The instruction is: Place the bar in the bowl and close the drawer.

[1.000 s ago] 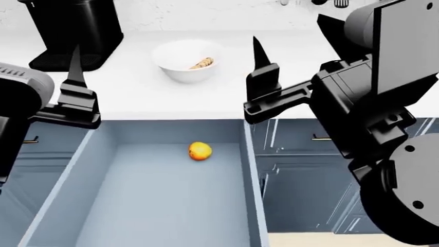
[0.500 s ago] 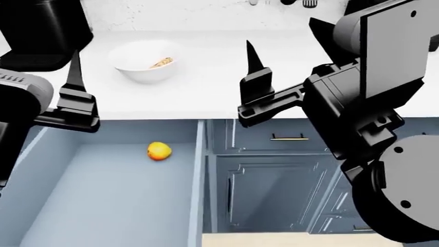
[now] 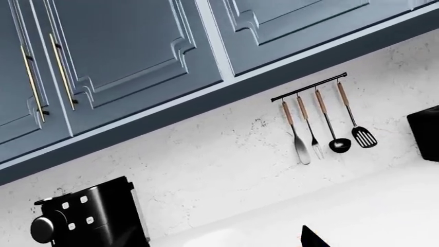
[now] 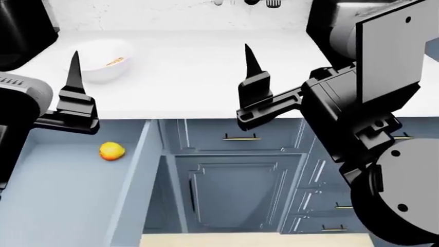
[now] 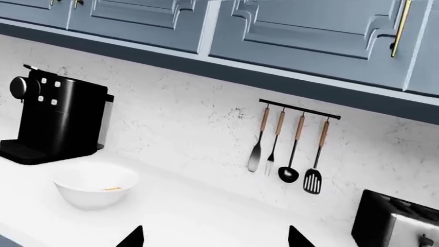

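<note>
Right end effector [image 4: 248, 77] empty; bar [image 4: 114, 62] in bowl [image 4: 102, 66].

Counts: 1 bowl [image 4: 103, 64] with 1 bar [image 4: 114, 62] in it, 1 open drawer [image 4: 133, 175] holding 1 fruit [image 4: 112, 151], 1 coffee machine [image 5: 58, 121], 1 toaster [image 5: 398, 221], 4 utensils [image 5: 287, 146] on 1 wall rail, 2 grippers.

You see a glossy white bowl [image 4: 103, 66] holding a tan bar [image 4: 114, 62], a plain white tabletop [image 4: 199, 77], a blue-grey drawer [image 4: 61, 195], a yellow-orange fruit [image 4: 112, 151], and black claws.
</note>
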Motion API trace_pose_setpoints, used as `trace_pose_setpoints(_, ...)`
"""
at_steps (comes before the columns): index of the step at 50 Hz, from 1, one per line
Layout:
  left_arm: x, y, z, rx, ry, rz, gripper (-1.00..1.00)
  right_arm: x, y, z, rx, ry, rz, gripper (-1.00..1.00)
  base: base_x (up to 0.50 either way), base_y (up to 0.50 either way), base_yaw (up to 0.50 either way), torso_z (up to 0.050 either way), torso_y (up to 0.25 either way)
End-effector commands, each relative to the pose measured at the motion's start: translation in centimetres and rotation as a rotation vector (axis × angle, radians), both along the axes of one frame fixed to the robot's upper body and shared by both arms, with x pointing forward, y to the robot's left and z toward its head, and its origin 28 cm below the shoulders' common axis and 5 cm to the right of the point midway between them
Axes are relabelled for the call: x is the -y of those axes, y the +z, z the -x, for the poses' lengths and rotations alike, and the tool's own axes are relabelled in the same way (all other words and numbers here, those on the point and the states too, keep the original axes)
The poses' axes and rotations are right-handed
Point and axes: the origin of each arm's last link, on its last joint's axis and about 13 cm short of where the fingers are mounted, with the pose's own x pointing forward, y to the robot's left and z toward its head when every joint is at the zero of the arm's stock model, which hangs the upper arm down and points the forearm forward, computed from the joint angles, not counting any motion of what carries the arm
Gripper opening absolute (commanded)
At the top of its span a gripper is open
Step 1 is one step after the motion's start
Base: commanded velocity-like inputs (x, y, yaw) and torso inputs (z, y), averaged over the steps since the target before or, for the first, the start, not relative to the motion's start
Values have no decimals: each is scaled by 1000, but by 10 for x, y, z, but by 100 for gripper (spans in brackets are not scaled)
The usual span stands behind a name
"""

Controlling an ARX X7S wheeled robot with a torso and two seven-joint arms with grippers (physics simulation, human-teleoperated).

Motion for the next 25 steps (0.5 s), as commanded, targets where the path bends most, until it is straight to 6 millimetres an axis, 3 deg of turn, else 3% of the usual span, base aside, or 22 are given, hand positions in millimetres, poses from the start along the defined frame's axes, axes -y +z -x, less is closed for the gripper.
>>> trace_pose_setpoints(1,-1,-1,1,-1,1,2,100,0,-1,1,-1,-3,2,100,-7,-500,0,0,0)
trace_pose_setpoints(17,0,-4,-1,4,-4,14,100,3,-5,2,0,-24,-14,100,-7,-489,0,0,0)
trace_pose_setpoints(25,1,-10,-2,3,-5,26,100,5,-10,6,25,-25,-15,100,0,0,82,0,0)
